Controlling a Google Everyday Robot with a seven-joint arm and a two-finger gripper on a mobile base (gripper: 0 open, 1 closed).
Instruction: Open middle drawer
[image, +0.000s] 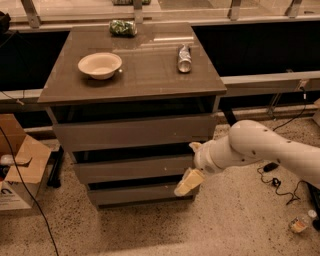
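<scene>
The middle drawer (131, 169) is the second grey-brown slab front of the cabinet, with a dark gap above it. My gripper (191, 164) is at the drawer's right end, on the white arm that comes in from the right. It is open. One cream finger (194, 146) sits at the top edge of the drawer front. The other finger (188, 182) hangs below it, in front of the lowest drawer (140, 194). The taller top drawer (132, 132) is above.
On the cabinet top (145, 75) are a white bowl (100, 64), a lying can (184, 57) and a green packet (122, 27). A cardboard box (20, 165) stands on the floor at the left. Cables (272, 180) and a small bottle (300, 223) lie at the right.
</scene>
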